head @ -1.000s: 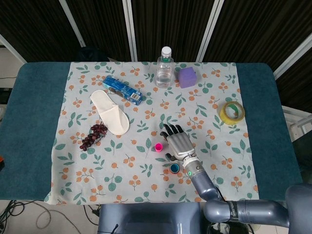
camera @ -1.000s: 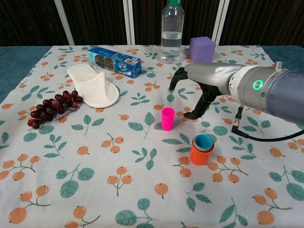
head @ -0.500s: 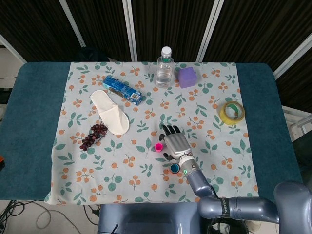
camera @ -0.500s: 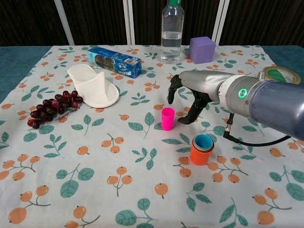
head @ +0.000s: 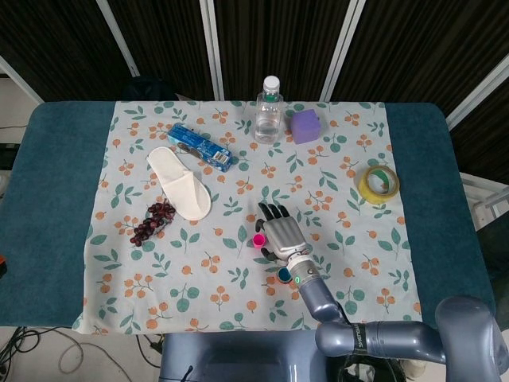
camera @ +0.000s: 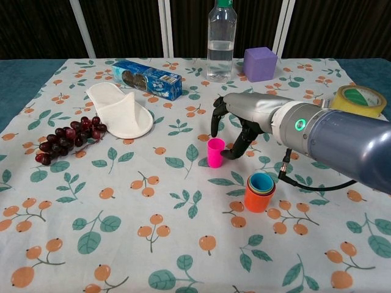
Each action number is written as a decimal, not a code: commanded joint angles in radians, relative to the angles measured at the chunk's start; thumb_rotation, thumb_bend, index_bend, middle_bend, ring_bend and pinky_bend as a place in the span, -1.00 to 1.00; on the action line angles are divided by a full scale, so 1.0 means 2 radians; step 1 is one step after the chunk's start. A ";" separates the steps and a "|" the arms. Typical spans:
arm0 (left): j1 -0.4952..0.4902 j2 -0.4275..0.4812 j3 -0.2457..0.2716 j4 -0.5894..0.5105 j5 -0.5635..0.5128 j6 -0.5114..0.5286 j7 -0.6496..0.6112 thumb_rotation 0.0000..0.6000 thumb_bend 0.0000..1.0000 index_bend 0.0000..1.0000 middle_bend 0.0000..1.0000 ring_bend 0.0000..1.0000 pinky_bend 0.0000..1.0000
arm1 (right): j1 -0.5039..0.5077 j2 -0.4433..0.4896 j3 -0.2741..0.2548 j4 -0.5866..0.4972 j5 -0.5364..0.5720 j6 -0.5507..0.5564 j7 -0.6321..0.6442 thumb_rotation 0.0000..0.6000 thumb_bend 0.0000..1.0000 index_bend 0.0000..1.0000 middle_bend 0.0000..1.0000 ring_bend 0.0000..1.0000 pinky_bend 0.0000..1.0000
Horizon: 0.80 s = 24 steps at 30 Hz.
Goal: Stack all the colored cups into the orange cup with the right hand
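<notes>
Right hand (camera: 239, 125) poised over and just behind pink cup (camera: 215, 152), fingers spread and curving down, holding nothing; thumb possibly touching the cup's right side. Cup upright, left of and beyond orange cup (camera: 259, 196). Left hand unseen.

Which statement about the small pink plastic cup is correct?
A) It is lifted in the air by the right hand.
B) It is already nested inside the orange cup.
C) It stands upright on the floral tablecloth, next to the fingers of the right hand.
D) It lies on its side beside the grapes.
C: the small pink plastic cup stands upright on the floral tablecloth, with the right hand just beside it, apart from the orange cup.
</notes>
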 commanded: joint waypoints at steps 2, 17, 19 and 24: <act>0.000 0.000 0.000 0.000 0.000 -0.001 0.001 1.00 0.51 -0.71 -0.98 -1.00 -1.00 | 0.002 -0.005 0.000 0.007 0.000 0.000 0.002 1.00 -0.17 -0.20 -1.00 -0.98 -0.82; 0.000 0.000 -0.001 0.000 -0.001 0.000 -0.001 1.00 0.51 -0.71 -0.98 -1.00 -1.00 | 0.008 -0.018 0.001 0.021 0.001 0.001 0.007 1.00 -0.16 -0.11 -1.00 -0.97 -0.78; 0.000 0.000 -0.001 0.000 -0.001 0.000 -0.001 1.00 0.51 -0.71 -0.98 -1.00 -1.00 | 0.009 -0.019 0.001 0.022 0.001 0.001 0.008 1.00 -0.15 -0.10 -1.00 -0.96 -0.78; 0.000 0.001 -0.001 0.001 -0.001 -0.001 -0.001 1.00 0.51 -0.70 -0.98 -1.00 -1.00 | 0.010 -0.023 0.003 0.026 0.002 0.004 0.010 1.00 -0.11 -0.06 -1.00 -0.94 -0.77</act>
